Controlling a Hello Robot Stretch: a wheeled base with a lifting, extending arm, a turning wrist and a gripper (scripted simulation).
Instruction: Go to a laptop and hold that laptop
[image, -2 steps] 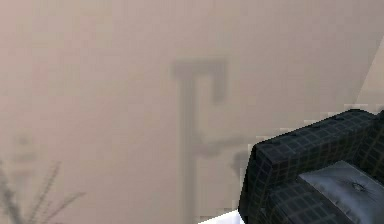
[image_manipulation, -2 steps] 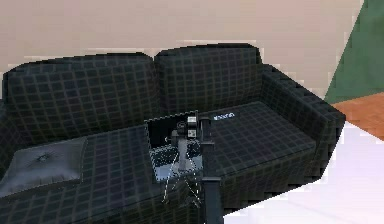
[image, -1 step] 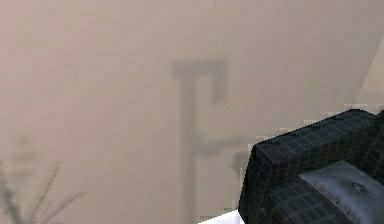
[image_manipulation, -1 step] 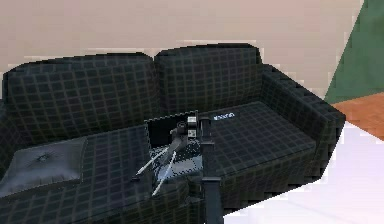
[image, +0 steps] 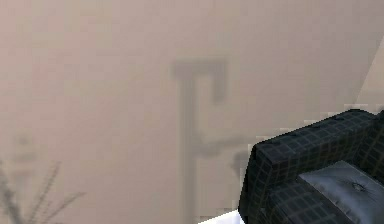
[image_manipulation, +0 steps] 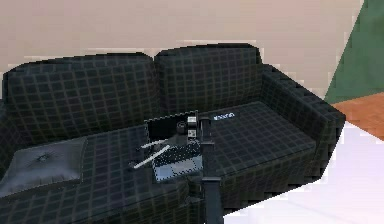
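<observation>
An open laptop (image_manipulation: 172, 150) lies on the seat of a dark checked sofa (image_manipulation: 100, 90), its screen upright and its keyboard toward the sofa's front edge. My arm (image_manipulation: 210, 185) rises from the arm side view's bottom edge to this laptop. The gripper (image_manipulation: 150, 156) reaches left across the laptop, with its thin pale fingers (image_manipulation: 158, 154) at the laptop's left side. The laptop rests on the seat right behind the fingers, so I cannot tell whether the gripper holds anything.
A dark cushion (image_manipulation: 45, 165) lies on the sofa's left seat. White floor (image_manipulation: 330, 180) spreads before the sofa's right end, with orange floor (image_manipulation: 362, 105) and a green wall (image_manipulation: 368, 55) beyond. In the forward view a sofa end (image: 310, 165) stands against a beige wall (image: 100, 90).
</observation>
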